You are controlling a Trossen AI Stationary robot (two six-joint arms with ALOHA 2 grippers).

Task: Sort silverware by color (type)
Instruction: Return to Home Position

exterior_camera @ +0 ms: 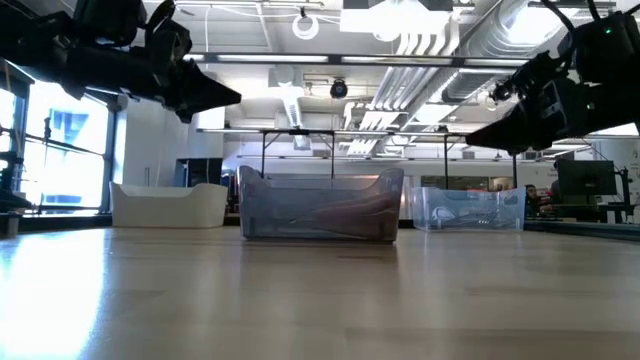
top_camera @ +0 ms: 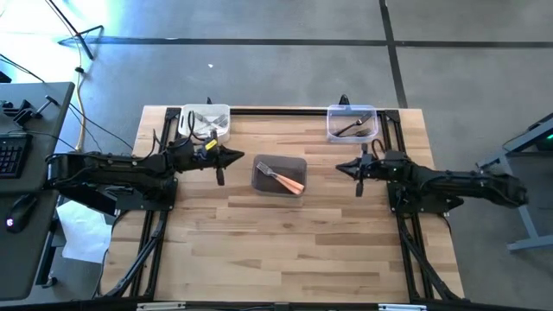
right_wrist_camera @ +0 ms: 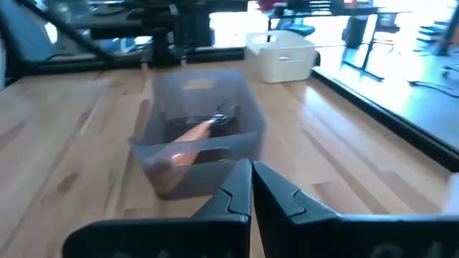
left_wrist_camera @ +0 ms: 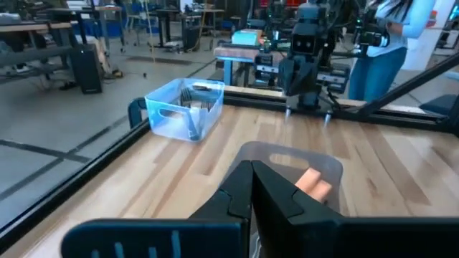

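The silverware lies in three tubs. Orange-handled forks (top_camera: 289,181) rest in the grey tub (top_camera: 259,175) at the table's middle. Silver cutlery lies in the white tub (top_camera: 223,131) at the far left. Dark forks (top_camera: 350,128) lie in the clear tub (top_camera: 332,131) at the far right. My left gripper (top_camera: 240,157) hovers shut, just left of the grey tub, pointing level at it. My right gripper (top_camera: 339,167) hovers shut to the tub's right, also pointing at it. Neither has anything between its fingers (left_wrist_camera: 240,188), (right_wrist_camera: 237,188).
Black frame rails (top_camera: 294,111) run along the table's far and side edges. Bare wood stretches from the grey tub to the near edge (top_camera: 285,259). A desk with a keyboard (top_camera: 10,154) stands left of the table. A person (left_wrist_camera: 391,43) stands beyond the table's right side.
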